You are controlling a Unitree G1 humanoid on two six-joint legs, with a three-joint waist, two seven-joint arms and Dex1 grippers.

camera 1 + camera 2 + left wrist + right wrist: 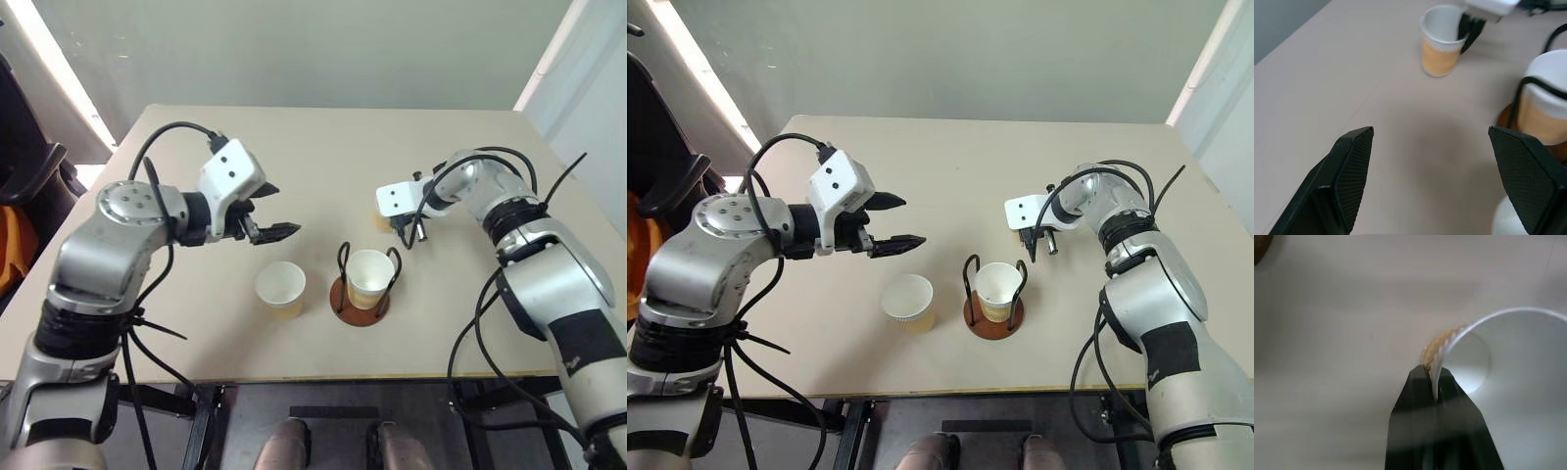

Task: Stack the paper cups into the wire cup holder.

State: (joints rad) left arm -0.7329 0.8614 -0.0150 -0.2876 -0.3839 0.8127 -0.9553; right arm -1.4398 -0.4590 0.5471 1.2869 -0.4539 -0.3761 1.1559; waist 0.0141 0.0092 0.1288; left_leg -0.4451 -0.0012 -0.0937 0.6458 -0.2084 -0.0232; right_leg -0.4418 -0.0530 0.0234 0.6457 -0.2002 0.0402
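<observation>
Rim pinched, holder nearby

Our right gripper (pixel 1435 382) clamps the far cup's (pixel 1442 44) rim; the wire cup holder (pixel 361 294) sits nearer us; left gripper (pixel 892 221) gapes empty.

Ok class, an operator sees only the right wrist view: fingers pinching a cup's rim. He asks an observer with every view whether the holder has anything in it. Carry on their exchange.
Observer: Yes, one paper cup already stands in the wire cup holder.
Operator: Where's the third cup?
Observer: The loose cup stands upright on the table, just to the holder's left, apart from it.
Operator: And the other arm?
Observer: The left gripper is open and empty, hovering beyond that loose cup.
</observation>
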